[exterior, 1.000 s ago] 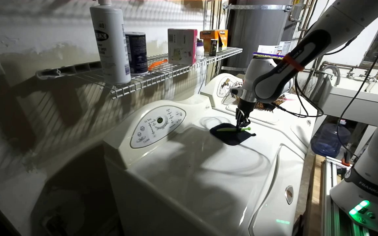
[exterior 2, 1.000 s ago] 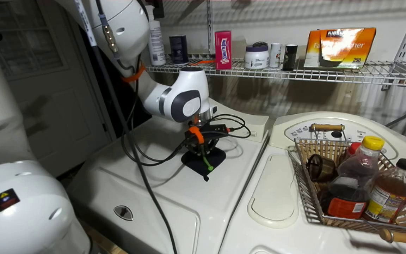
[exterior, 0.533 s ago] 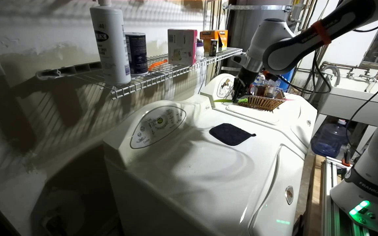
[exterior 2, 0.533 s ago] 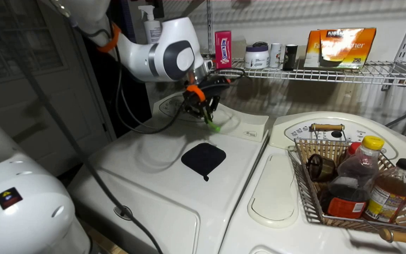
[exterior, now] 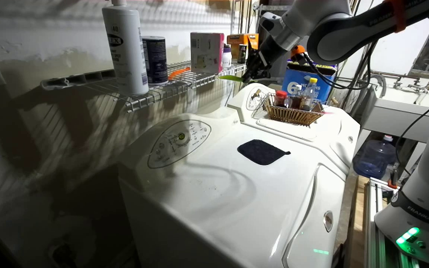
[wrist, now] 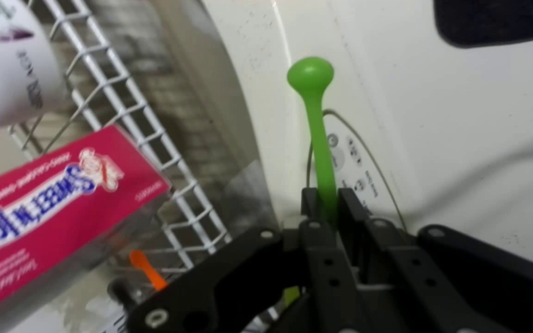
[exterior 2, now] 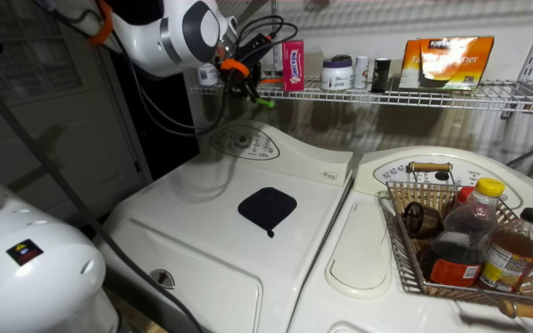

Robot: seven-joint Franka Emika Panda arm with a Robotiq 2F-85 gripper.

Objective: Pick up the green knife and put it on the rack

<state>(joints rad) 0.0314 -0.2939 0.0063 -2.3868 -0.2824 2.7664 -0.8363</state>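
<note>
Near front edge of rack (exterior 2: 426,97), gripper (wrist: 327,203) pinches green knife (wrist: 321,148) aloft. Wrist view: blade (wrist: 291,296) mostly hidden behind gripper; pink box (wrist: 63,199) and white jar (wrist: 12,69) cut off at left border. Gap between knife and rack hard to judge.

Striped shadows (exterior: 177,18) cross a patchy wall (exterior: 75,44) — the door (exterior 2: 81,125) stands dim.

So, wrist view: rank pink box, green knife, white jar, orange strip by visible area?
Largest first:
1. pink box, cropped
2. white jar, also cropped
3. green knife, partly hidden by the claw
4. orange strip
</note>
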